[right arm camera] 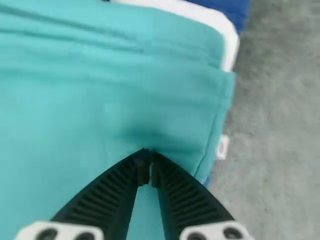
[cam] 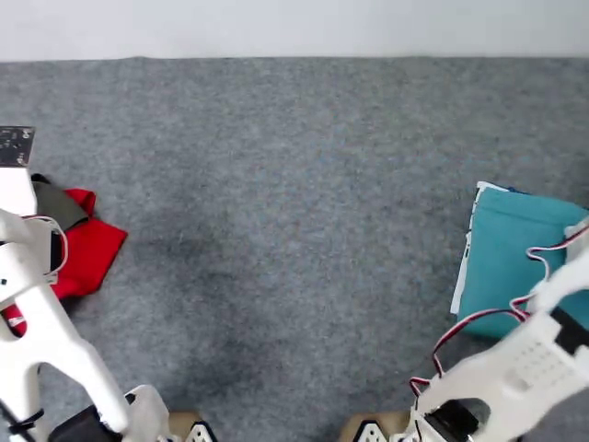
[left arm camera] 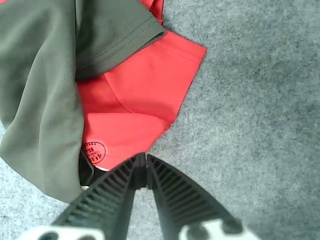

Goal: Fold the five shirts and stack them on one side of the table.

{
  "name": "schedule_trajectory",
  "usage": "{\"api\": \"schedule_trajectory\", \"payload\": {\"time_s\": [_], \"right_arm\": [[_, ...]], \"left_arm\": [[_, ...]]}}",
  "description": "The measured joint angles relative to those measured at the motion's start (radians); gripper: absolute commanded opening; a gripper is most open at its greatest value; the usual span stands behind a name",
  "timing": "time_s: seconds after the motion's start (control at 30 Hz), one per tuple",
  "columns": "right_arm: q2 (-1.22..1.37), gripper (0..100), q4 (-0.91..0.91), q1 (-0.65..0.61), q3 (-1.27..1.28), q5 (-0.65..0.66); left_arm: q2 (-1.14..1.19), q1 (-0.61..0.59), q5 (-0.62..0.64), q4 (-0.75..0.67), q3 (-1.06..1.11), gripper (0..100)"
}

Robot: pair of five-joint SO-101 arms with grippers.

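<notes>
A red shirt (left arm camera: 145,95) lies crumpled near the table's left edge, with an olive-green shirt (left arm camera: 40,85) draped partly over it. My left gripper (left arm camera: 145,167) hangs just above the red shirt's edge, fingers shut with nothing seen between them. In the high view the red shirt (cam: 87,253) and the olive shirt (cam: 57,203) sit beside the left arm (cam: 41,331). At the right, a folded teal shirt (cam: 515,258) tops a stack. My right gripper (right arm camera: 145,162) is shut right over the teal shirt (right arm camera: 100,100), with a white shirt (right arm camera: 227,35) and a blue shirt (right arm camera: 235,10) under it.
Grey felt (cam: 294,203) covers the table, open across the middle and back. A pale wall runs along the far edge. The right arm (cam: 515,368) with its red and white cables crosses the front right corner, partly over the stack.
</notes>
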Motion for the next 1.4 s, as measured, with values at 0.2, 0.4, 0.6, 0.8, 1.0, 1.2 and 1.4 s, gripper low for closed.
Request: {"api": "schedule_trajectory", "payload": {"time_s": [0.2,0.4,0.6,0.8,1.0,1.2,1.4], "right_arm": [[-0.018,0.9,0.157,0.002,-0.153,0.003],[-0.114,0.9,0.370,-0.034,-0.187,0.003],[-0.227,0.9,0.379,-0.089,-0.187,-0.008],[-0.405,0.9,0.379,-0.164,-0.034,-0.017],[-0.621,0.9,0.379,-0.239,0.261,-0.017],[-0.772,0.9,0.379,-0.301,0.502,-0.017],[-0.844,0.9,0.379,-0.316,0.580,-0.028]], "left_arm": [[0.000,0.000,0.000,0.008,0.000,0],[0.000,0.000,0.000,0.023,0.000,0],[0.000,0.000,-0.029,0.034,0.000,1],[0.000,-0.029,-0.117,0.029,0.023,16],[0.000,-0.190,-0.144,-0.152,0.138,18],[0.118,-0.285,-0.203,-0.301,0.152,18],[0.373,-0.333,-0.206,-0.342,0.026,18]]}}
